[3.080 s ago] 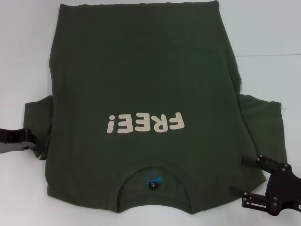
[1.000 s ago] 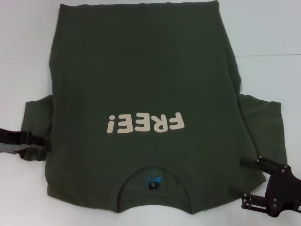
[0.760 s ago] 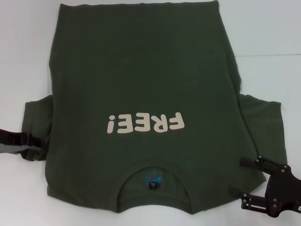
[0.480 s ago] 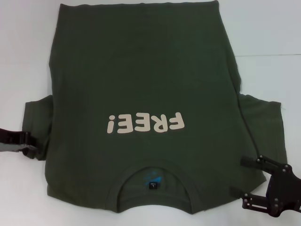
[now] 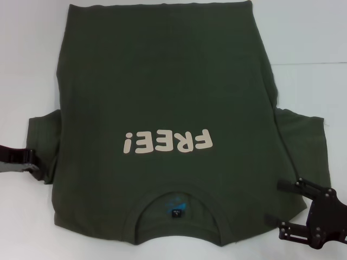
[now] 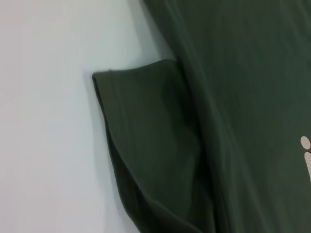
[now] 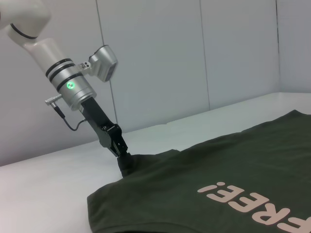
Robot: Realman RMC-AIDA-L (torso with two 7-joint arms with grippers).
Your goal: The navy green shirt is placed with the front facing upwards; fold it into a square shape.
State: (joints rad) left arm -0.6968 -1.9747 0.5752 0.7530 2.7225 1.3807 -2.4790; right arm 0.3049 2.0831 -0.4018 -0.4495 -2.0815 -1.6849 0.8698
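The navy green shirt (image 5: 162,81) lies flat on the white table, front up, with the cream "FREE!" lettering (image 5: 167,142) and the collar (image 5: 176,203) on the near side. My left gripper (image 5: 36,163) is at the outer edge of the shirt's left sleeve (image 6: 146,141). In the right wrist view the left gripper (image 7: 122,156) is shut on that sleeve's edge, and the cloth rises slightly to it. My right gripper (image 5: 277,206) is open at the shirt's near right shoulder corner, both fingertips over the cloth inside the edge.
The white table (image 5: 309,54) shows on both sides of the shirt. The right sleeve (image 5: 306,146) spreads out just beyond my right gripper. A pale wall (image 7: 194,58) stands behind the left arm.
My left gripper reached in over the left sleeve, then drew back outward to the sleeve's edge. The right gripper has stayed in place.
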